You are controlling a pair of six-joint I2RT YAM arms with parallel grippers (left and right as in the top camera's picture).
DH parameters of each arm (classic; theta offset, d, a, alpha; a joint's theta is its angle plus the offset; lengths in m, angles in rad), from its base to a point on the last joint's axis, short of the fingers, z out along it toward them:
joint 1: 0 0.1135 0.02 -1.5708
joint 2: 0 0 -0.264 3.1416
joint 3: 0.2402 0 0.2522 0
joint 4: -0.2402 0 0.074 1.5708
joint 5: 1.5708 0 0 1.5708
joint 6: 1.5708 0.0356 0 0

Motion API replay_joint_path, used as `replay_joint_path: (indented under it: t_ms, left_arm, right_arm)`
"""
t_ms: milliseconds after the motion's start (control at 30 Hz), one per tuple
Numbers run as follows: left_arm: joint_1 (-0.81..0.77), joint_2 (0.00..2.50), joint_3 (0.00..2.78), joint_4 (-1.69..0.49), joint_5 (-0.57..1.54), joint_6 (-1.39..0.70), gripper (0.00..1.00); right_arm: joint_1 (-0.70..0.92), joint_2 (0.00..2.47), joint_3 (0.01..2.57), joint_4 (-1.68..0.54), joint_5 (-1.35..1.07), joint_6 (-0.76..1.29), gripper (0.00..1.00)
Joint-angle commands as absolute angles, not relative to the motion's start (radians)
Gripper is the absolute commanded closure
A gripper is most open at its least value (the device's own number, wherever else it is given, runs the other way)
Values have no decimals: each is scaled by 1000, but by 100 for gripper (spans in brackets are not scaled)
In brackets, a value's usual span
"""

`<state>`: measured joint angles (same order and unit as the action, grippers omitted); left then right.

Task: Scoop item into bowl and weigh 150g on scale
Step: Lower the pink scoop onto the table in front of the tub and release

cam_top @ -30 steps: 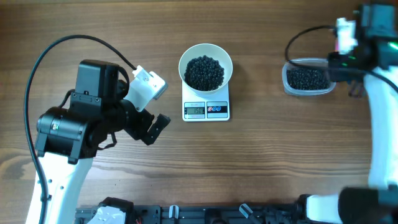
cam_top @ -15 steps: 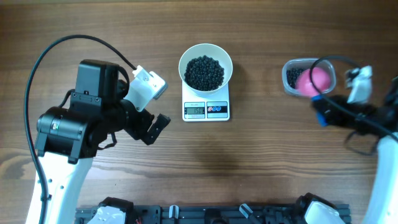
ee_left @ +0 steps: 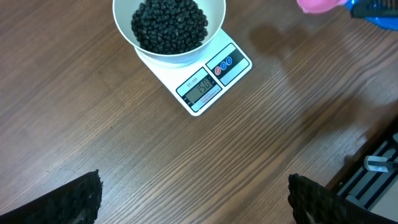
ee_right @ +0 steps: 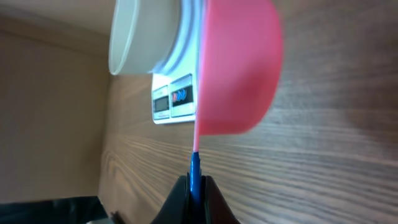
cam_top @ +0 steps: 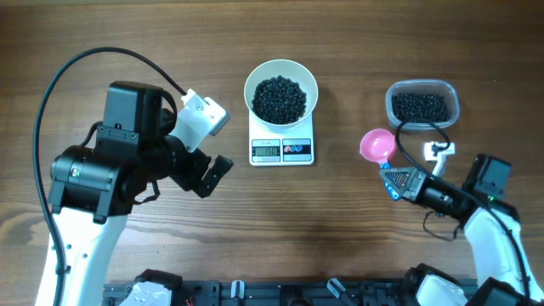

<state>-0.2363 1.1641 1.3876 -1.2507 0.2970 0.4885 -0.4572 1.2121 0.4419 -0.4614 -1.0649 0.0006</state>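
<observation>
Found bowl (cam_top: 281,70) of beads (cam_top: 280,99) on scale (cam_top: 281,151), reading visible; right tool (ee_right: 196,190) clamped on empty scoop (cam_top: 377,144); left tool (ee_left: 196,199) spread, idle. Judged scooping likely done, weight unverified.

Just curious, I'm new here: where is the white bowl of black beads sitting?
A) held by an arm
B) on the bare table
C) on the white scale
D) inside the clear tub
C: the bowl rests on top of the scale, covering its upper part.
</observation>
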Motion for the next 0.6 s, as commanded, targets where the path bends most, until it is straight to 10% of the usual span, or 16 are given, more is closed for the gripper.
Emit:
replay_joint_path:
  t_ms: [0, 567]
  left_arm:
    - [-237, 1168, 1405, -1250, 298, 483, 0]
    - [-237, 1168, 1405, -1250, 298, 483, 0]
  right_arm:
    - [-459, 1202, 341, -334, -1048, 128, 95]
    - [-459, 1202, 201, -23, -971, 399, 78]
